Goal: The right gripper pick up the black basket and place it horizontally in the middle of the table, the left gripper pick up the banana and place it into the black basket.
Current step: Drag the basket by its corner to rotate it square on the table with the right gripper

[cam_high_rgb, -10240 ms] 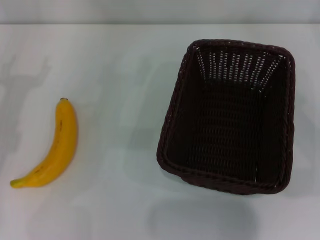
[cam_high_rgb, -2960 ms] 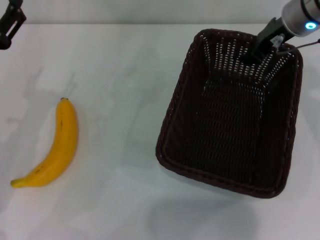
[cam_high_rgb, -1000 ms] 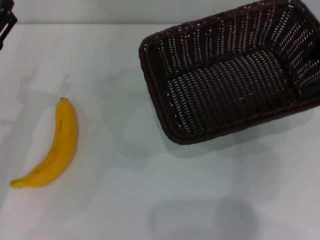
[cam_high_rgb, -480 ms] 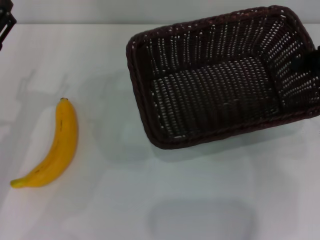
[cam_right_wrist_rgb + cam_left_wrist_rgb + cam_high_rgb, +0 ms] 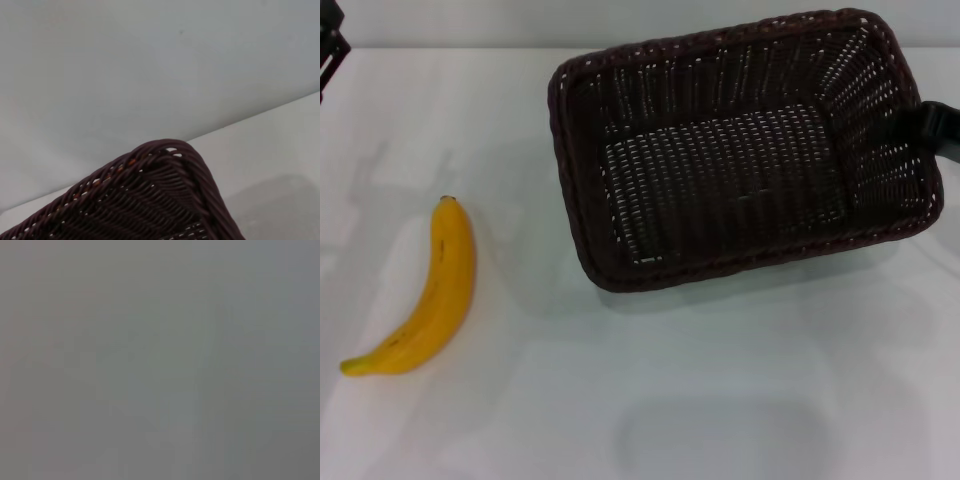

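Observation:
The black basket [image 5: 740, 265] is empty, with its long side running left to right across the upper middle and right of the white table [image 5: 720, 400]. My right gripper [image 5: 923, 128] shows as black finger parts at the basket's right short wall and holds that rim. The basket's braided rim also shows in the right wrist view [image 5: 165, 160]. The yellow banana [image 5: 432, 295] lies on the table at the left, far from the basket. My left gripper [image 5: 330, 45] is at the far top left corner, away from the banana. The left wrist view shows only plain grey.
A pale wall [image 5: 470, 20] runs behind the table's far edge. Bare tabletop lies between the banana and the basket and along the near side.
The basket was turned from lengthwise to crosswise and has moved left over the last second, the right gripper moving with it. The banana has not moved, but the left gripper has moved a little.

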Controlling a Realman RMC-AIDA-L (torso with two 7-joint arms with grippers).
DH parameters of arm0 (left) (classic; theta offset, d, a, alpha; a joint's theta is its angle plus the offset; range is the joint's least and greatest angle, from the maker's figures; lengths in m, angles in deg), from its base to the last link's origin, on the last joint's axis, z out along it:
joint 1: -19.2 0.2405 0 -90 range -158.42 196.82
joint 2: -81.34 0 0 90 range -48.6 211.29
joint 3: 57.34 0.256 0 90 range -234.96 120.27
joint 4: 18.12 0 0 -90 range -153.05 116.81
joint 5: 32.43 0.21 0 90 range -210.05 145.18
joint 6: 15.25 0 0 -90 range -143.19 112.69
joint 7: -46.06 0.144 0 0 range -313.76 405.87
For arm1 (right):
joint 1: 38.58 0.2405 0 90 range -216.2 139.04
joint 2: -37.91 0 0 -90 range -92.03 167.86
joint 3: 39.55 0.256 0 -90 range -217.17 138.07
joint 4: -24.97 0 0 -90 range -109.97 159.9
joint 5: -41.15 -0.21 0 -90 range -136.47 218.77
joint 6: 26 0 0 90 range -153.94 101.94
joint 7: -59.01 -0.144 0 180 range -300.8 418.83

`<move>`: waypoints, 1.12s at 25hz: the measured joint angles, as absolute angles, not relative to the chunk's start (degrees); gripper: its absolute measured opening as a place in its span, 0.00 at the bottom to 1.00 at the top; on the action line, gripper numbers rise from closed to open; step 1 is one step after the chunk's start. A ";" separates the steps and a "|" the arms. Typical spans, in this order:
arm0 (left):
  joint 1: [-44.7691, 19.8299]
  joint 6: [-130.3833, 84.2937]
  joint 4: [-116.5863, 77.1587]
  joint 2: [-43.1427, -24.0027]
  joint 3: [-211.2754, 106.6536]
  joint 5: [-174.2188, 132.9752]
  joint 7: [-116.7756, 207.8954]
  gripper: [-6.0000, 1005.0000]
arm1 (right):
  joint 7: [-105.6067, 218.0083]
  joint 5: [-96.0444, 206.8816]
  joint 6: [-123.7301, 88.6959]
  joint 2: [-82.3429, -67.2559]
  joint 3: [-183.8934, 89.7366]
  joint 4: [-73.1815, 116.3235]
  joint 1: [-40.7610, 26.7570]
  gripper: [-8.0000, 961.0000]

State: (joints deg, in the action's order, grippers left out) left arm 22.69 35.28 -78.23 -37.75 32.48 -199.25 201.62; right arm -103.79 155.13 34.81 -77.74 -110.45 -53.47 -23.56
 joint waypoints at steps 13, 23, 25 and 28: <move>22.89 35.28 -78.15 -37.70 31.98 -199.25 201.34 0.87 | -103.70 154.17 29.41 -77.63 -115.55 -53.55 -25.16 0.26; 22.89 35.28 -78.09 -37.65 31.68 -199.25 200.71 0.88 | -102.98 154.17 29.60 -77.43 -115.61 -53.67 -24.99 0.28; 22.89 35.28 -77.98 -37.65 31.68 -199.25 200.60 0.88 | -102.42 153.67 29.55 -77.41 -115.60 -53.81 -24.99 0.28; 22.89 35.29 -77.91 -37.65 31.68 -199.25 200.55 0.87 | -101.80 153.05 29.36 -77.40 -115.65 -53.83 -25.09 0.29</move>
